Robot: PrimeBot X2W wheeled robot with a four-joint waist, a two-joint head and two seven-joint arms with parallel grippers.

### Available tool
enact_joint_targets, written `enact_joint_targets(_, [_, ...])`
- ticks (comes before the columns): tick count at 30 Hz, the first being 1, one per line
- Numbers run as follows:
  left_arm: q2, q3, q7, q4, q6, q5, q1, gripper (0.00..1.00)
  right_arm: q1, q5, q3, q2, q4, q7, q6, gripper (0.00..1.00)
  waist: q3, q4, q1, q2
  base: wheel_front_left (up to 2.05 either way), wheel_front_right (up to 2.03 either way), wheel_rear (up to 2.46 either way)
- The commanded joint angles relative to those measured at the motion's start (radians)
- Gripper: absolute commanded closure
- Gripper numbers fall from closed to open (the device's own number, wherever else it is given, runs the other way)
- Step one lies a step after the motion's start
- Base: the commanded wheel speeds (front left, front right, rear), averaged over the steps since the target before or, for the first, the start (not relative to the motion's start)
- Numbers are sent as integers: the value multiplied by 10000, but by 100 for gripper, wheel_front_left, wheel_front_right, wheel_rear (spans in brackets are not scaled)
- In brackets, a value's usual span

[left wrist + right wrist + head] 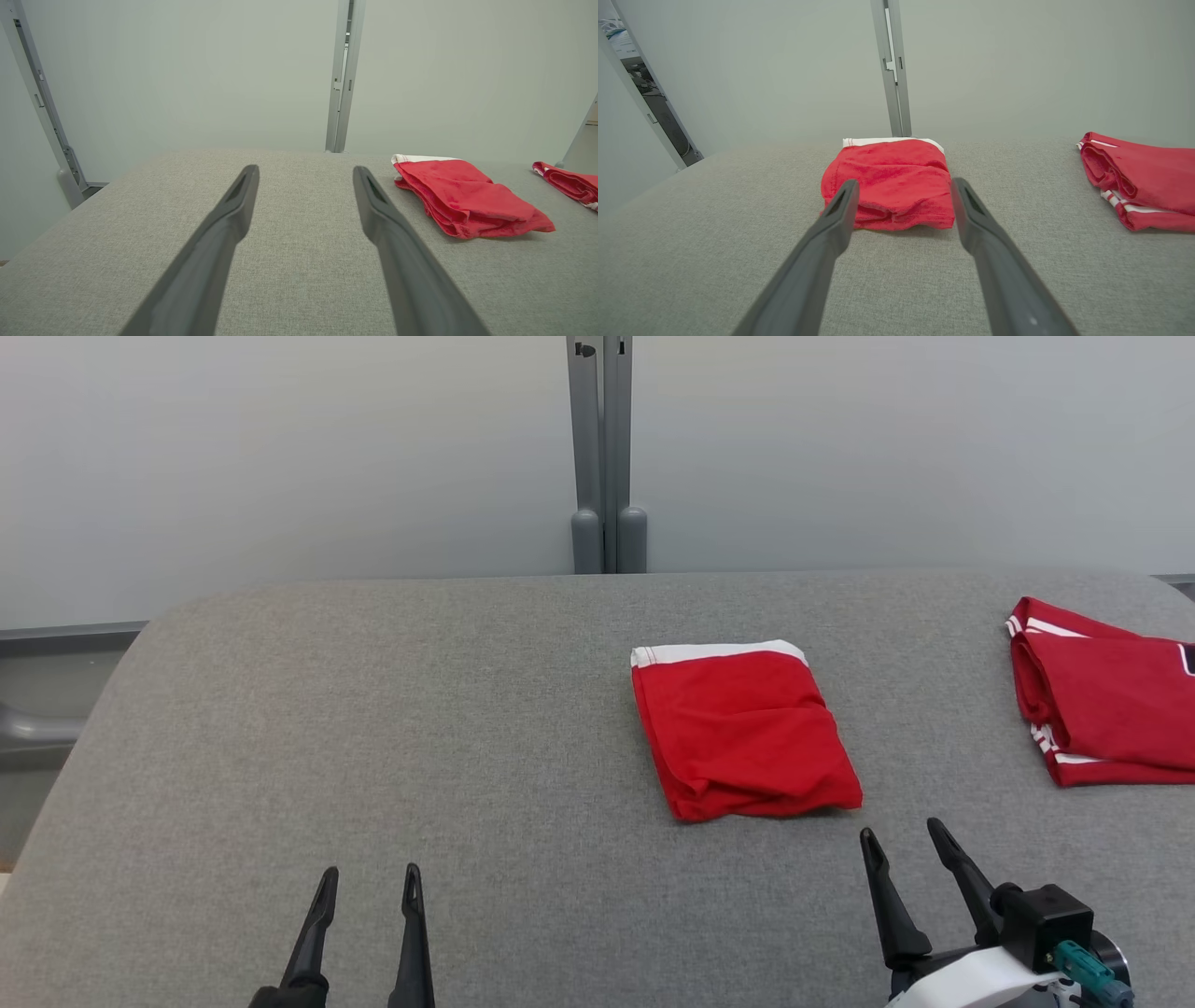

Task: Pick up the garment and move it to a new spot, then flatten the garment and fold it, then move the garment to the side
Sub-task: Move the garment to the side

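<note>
In front of the grey post (605,448) at the back of the table (420,709), and just to its right, the red garment (742,733) lies folded into a compact packet. Its white band (714,653) is at the end nearer the post and its thick folded edge at the end nearer the robot. Its long axis runs from the post's side of the table toward the robot, slanting a little rightward as it comes.

The right tool (902,831) sits just short of that near edge, apart from the cloth, its two fingers spread wide and empty. Seen along those fingers, the packet lies squarely ahead, its near edge spanning the gap between them. The left tool (371,872) waits well to the left of the post's line, equally wide and empty, with bare table ahead and the garment off to its right. A second red garment (1106,695), striped in white, rests far right of the post, well apart from the first.

You are, by the look of it, at the last step: the fold seems done, and the packet has yet to go to the side. The right arm is plainly the nearer. Your move turns on driving it straight forward along the garment's length, low enough to catch every layer at the near edge.
</note>
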Motion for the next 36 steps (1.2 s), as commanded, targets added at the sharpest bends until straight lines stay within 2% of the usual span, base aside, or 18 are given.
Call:
enact_joint_targets(1, [19, 16, 2, 22, 40, 86, 4, 0, 107, -71, 21, -3, 53, -23, -15, 0, -7, -9, 0, -1, 0, 0, 0])
enact_joint_targets(36, [19, -76, 2, 250, -38, 132, -98, 0, 162, -27, 78, 81, 264, -23, -15, 0, -89, -3, 0, -1, 0, 0, 0])
